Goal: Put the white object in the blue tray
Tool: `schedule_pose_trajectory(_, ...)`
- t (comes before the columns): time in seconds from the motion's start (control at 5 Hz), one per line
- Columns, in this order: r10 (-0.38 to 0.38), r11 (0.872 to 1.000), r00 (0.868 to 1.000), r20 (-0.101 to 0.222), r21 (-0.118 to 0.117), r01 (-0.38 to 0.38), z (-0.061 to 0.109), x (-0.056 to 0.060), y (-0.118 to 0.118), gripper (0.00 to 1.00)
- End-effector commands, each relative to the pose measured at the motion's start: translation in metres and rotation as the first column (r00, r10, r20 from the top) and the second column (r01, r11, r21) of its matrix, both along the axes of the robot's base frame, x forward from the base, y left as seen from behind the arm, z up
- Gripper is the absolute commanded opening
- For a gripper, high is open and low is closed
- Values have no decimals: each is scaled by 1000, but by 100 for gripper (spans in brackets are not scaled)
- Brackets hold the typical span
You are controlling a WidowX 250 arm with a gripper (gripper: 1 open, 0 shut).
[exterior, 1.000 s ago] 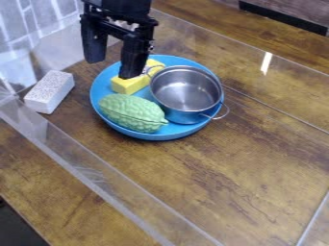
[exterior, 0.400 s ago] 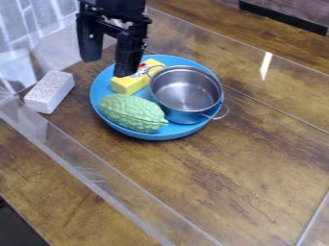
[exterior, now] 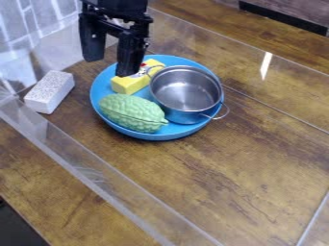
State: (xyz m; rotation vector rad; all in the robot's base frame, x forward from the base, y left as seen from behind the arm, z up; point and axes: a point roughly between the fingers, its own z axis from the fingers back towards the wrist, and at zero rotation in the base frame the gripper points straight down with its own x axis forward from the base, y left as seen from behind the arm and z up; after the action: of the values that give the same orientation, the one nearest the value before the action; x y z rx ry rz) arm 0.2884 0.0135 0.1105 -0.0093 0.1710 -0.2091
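The white object, a small speckled white-grey block, lies on the wooden table left of the blue tray. The round blue tray holds a yellow block, a green bumpy vegetable and a steel pot. My black gripper hangs over the tray's upper left rim, up and to the right of the white object. Its two fingers stand apart, open, with nothing between them.
The steel pot's handle sticks out over the tray's right rim. A clear plastic sheet edge runs diagonally across the table in front of the tray. Pale cloth-like material fills the top left corner.
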Motion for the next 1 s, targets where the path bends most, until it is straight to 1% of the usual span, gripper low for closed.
schedule_pose_trajectory(0.0, 6, 1000, 998, 59, -5, -6, 14, 10, 5, 100)
schedule_pose_trajectory(0.2, 0, 1000, 998, 60, -11, 1, 13, 11, 5, 100)
schedule_pose_trajectory(0.8, -11, 1000, 998, 63, -20, 13, 12, 13, 6, 100)
